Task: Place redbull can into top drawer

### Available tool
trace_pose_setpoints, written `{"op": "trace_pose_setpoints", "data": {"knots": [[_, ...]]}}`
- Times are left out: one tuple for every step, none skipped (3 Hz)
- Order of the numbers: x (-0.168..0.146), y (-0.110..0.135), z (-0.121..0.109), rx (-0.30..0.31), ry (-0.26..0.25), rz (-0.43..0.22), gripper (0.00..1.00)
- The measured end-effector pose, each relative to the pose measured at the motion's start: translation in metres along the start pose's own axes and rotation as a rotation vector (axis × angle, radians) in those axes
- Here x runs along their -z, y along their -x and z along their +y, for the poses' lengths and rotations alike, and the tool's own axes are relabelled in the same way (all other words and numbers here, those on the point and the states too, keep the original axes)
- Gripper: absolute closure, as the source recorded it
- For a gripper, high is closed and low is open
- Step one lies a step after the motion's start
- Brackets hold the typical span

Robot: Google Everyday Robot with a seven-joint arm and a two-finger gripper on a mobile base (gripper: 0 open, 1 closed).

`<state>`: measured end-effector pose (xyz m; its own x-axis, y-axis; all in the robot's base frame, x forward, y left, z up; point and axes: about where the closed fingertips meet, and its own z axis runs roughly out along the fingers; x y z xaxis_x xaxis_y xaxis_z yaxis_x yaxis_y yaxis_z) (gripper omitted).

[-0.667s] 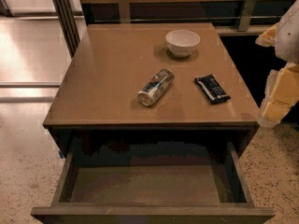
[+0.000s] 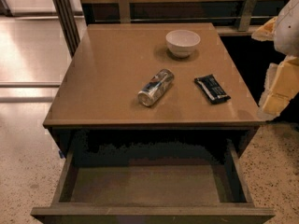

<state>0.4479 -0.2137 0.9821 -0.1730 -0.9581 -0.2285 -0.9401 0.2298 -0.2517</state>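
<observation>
The redbull can (image 2: 155,87) lies on its side near the middle of the brown table top (image 2: 107,69), its shiny round end pointing toward the front left. The top drawer (image 2: 149,183) is pulled out below the table's front edge, and its flat bottom holds nothing. My gripper (image 2: 279,85) hangs at the right edge of the view, beside the table's right side and above the floor. It is well to the right of the can and holds nothing that I can see.
A white bowl (image 2: 182,42) stands at the back of the table. A flat black snack packet (image 2: 212,88) lies to the right of the can. A wooden rail with metal brackets (image 2: 247,1) runs behind the table. Speckled floor lies on both sides.
</observation>
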Motion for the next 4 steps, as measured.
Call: {"op": "trace_pose_setpoints", "data": {"knots": [[-0.011, 0.024, -0.026, 0.135, 0.065, -0.093, 0.00], [-0.023, 0.062, -0.058, 0.336, 0.111, -0.227, 0.00], [-0.035, 0.092, -0.082, 0.471, 0.120, -0.323, 0.00], [-0.033, 0.097, -0.092, 0.470, 0.081, -0.335, 0.00]]}}
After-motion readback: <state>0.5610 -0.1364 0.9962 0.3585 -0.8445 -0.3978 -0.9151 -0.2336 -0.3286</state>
